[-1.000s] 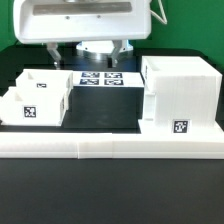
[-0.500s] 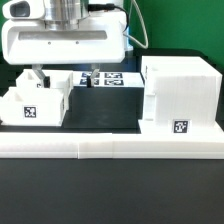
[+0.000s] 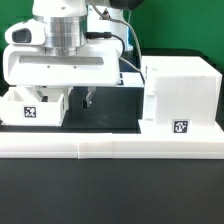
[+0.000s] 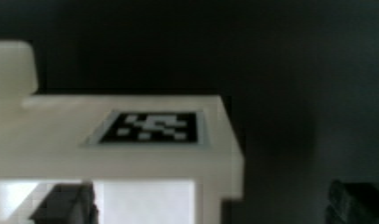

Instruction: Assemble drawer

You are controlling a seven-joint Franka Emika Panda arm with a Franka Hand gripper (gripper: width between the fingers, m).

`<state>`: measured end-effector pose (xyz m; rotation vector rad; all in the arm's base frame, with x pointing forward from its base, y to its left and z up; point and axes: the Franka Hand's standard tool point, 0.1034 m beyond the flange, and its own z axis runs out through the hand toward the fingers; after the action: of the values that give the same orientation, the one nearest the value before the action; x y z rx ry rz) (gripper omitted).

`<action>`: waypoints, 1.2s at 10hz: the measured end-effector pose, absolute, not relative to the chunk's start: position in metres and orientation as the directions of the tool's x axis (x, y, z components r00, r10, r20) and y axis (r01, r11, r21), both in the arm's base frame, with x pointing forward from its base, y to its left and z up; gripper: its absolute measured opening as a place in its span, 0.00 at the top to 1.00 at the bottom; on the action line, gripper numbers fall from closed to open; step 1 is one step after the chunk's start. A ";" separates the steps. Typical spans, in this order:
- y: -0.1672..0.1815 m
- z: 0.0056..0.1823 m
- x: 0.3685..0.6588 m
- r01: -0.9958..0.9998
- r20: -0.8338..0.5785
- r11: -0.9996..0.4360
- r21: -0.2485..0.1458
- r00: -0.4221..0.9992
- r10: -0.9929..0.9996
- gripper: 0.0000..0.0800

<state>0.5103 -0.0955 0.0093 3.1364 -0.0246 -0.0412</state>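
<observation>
This is a robotics lab test rig. A white robot arm (image 3: 62,62) with trailing cables (image 3: 130,45) hangs over a plain black bench (image 3: 112,112). The white plastic drawer housing (image 3: 180,85) and tray (image 3: 30,108) carry printed black-and-white square tags (image 3: 180,127). A long white border rail (image 3: 110,148) edges the bench, and the background is green.

A long, low white rail (image 3: 110,148) runs across the front of the black table (image 3: 110,195). The table top looks dark and smooth. Far behind it, the back wall (image 3: 180,30) is dark green.
</observation>
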 end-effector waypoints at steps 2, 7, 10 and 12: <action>-0.094 0.007 0.506 -0.015 -0.035 -1.000 0.004 0.999 -0.015 0.19; -0.094 0.007 0.506 -0.014 -0.035 -1.000 0.003 0.999 -0.014 0.69; -0.094 0.007 0.506 -0.014 -0.035 -1.000 0.003 0.999 -0.014 0.95; -0.094 0.007 0.506 -0.014 -0.035 -1.000 0.003 0.999 -0.014 0.95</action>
<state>0.5060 -0.0936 0.0067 3.1378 -0.0214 -0.0557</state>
